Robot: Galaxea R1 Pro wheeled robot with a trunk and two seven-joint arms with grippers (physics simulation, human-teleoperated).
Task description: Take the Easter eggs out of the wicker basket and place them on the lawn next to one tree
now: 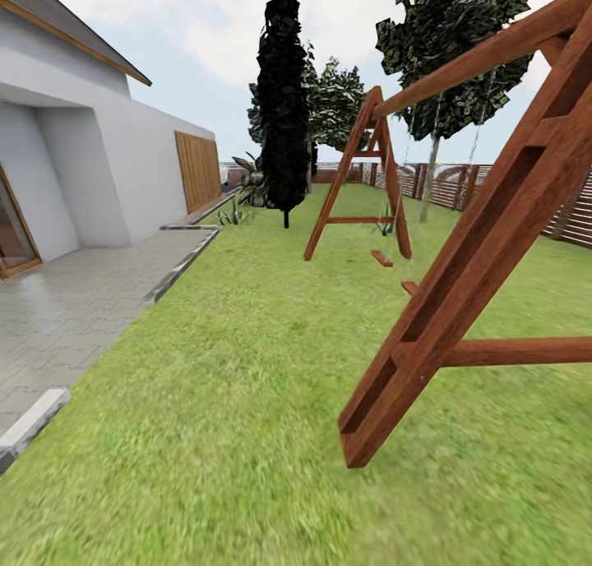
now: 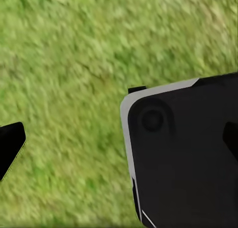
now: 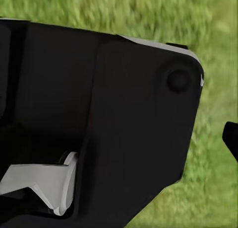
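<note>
Lawn [image 1: 205,401], wide mottled green grass, is seen across the near and middle ground of the head view and runs to the far brown slatted wooden fence [image 1: 460,183] at the right. Eggs and wicker basket cannot be located in these frames. A reddish-brown wooden swing frame [image 1: 460,278] is seen near at the right, with its far A-shaped leg [image 1: 358,179] further back and two small seats hung between. A dark, almost black bushy tree [image 1: 284,97] is planted far at centre; a thin-trunked tree with a round green crown [image 1: 448,48] is seen far right by the fence. A white house wall [image 1: 90,155] and grey paved patio [image 1: 74,303] are seen at the left. Both wrist views are pointed at grass, with black robot body panels [image 2: 183,153] [image 3: 99,123] alongside. Claw state cannot be told for either arm: fingers are not clearly resolved.
</note>
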